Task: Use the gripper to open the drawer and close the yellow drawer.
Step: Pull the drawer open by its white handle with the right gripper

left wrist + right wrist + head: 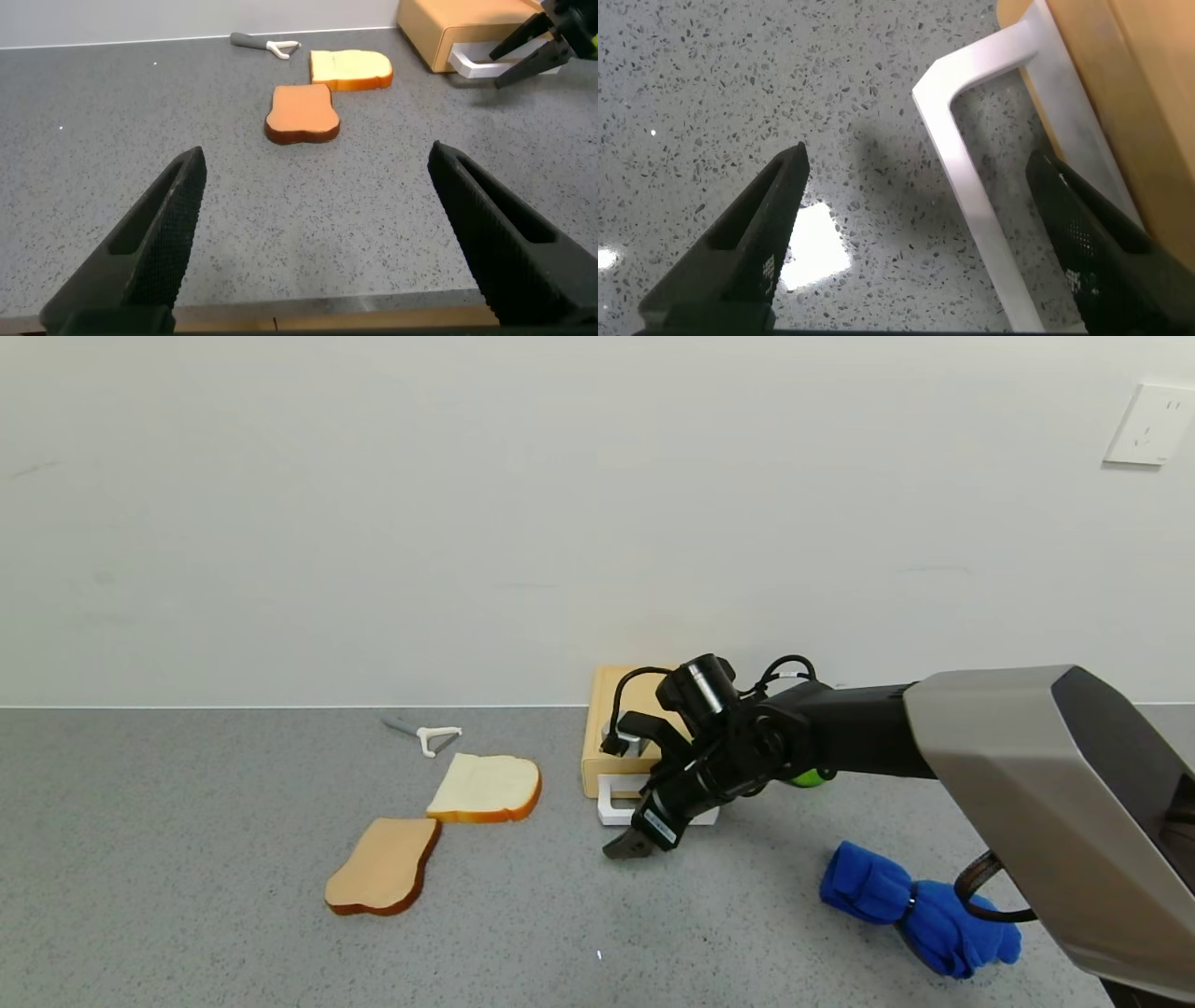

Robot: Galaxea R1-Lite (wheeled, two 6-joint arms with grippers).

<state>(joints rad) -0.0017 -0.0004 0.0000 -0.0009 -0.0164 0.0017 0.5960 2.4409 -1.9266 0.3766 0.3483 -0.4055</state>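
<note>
The pale yellow-tan drawer box (605,709) sits against the back wall, its white loop handle (612,805) facing the front; its front looks flush with the box. My right gripper (632,847) is open and empty, tilted down just in front of the handle. In the right wrist view the handle (971,191) runs between the spread fingers of the right gripper (917,161), with the drawer body (1125,84) beside one finger. My left gripper (318,161) is open and empty, held up near the table's front edge, and out of the head view.
Two bread slices (485,787) (385,866) lie left of the drawer, with a white peeler (431,736) behind them. A blue cloth (920,910) lies at front right. A green object (808,777) shows under the right arm. The wall stands directly behind the drawer.
</note>
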